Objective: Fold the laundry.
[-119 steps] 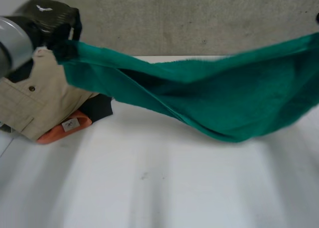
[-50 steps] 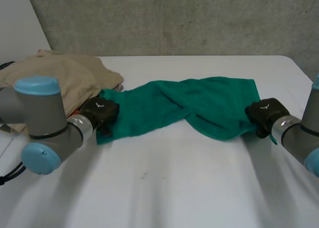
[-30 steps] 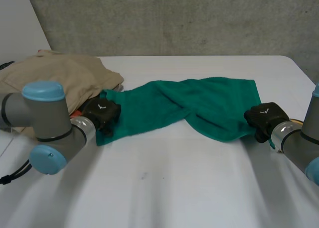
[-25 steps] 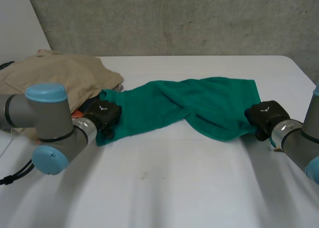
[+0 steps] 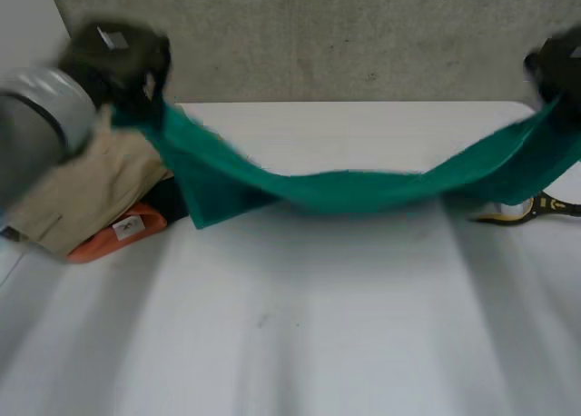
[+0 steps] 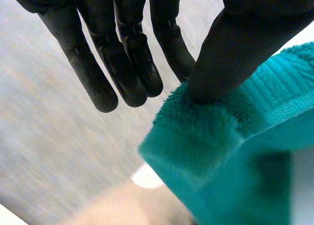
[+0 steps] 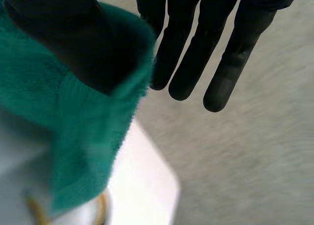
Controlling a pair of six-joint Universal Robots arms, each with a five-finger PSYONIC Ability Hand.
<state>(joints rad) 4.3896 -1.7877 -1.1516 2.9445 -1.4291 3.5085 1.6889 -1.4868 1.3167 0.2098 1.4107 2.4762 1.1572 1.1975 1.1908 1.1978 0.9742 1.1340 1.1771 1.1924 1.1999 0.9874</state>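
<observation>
high above the white table, a green terry towel sags between left hand and right hand, each pinching one end.

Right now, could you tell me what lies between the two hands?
The towel hangs between left hand and right hand, each pinching an end; it sags above the table, seen in the head view.

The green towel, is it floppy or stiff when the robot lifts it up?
Probably floppy: the green towel sags in the middle between the left hand and the right hand. It seems light, since a thumb pinch at each end holds it up. Its fuzzy surface likely isn't slippery.
</observation>
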